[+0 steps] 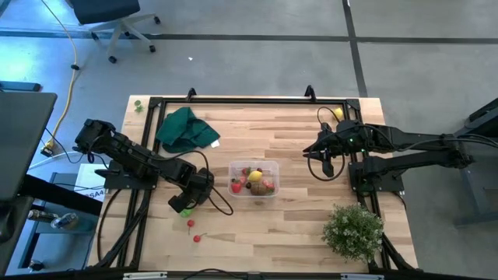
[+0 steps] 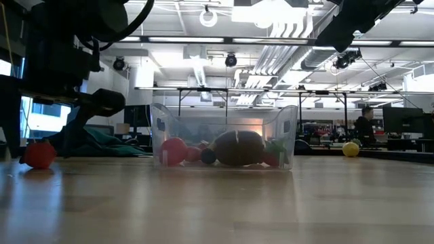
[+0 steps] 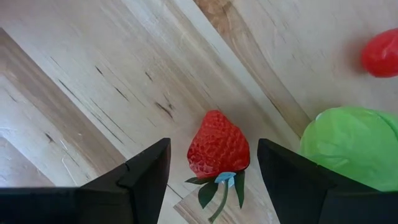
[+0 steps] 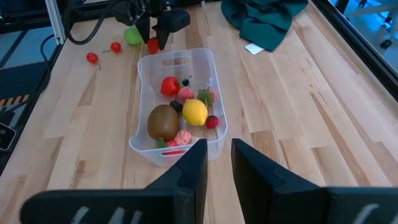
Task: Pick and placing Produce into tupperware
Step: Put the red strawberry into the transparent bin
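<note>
Strawberry [image 3: 219, 148] lies between the released left end effector [image 3: 211, 171] fingers at the tupperware's [image 1: 270, 166] 8 o'clock; an off-centre closing could squirt it away. Right end effector [image 4: 217, 163], nearly closed, waits.

I see a red strawberry [image 3: 218, 147] with green leaves, a pale green piece [image 3: 351, 143], a dark green cloth [image 1: 185, 130], and a yellow lemon [image 4: 194, 112].

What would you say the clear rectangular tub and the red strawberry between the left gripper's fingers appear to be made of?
The clear rectangular tub looks like thin, slightly frosted plastic: the fruit shows through its walls, and a handle slot is moulded into its rim. The red strawberry seems moulded plastic or rubber, though I cannot tell which: a matte, dimpled skin with a flat, stiff green leaf. The left gripper stands open around it.
</note>
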`<state>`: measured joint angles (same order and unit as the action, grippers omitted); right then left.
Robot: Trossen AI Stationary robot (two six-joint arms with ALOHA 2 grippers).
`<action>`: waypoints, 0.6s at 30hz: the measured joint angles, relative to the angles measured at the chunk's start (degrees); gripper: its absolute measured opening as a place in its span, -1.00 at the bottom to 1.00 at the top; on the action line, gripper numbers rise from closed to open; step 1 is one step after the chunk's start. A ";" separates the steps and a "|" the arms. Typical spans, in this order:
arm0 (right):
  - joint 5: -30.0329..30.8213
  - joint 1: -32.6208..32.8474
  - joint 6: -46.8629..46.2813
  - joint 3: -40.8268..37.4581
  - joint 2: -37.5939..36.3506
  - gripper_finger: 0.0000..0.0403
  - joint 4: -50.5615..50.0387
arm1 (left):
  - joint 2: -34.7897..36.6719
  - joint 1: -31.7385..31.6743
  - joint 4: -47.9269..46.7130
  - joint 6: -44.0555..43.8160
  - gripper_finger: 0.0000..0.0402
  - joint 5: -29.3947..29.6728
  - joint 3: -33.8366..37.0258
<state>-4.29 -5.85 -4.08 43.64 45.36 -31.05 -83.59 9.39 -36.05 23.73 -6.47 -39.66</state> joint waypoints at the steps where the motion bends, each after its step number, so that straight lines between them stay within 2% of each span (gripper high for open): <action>1: 0.00 0.00 0.00 0.00 0.00 -0.69 0.00 | 0.00 0.00 -0.02 0.00 0.15 0.09 0.00; 11: 0.00 0.00 0.00 0.00 0.00 -0.69 0.00 | -2.24 0.00 0.54 -0.23 0.15 -1.22 -0.02; 18: 0.00 0.00 0.00 0.00 0.00 -0.69 0.00 | -2.23 0.00 0.99 -0.44 0.03 -0.73 -0.02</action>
<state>-4.29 -5.85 -4.08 43.64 45.36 -31.05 -85.82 9.39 -35.07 23.29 -7.20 -39.68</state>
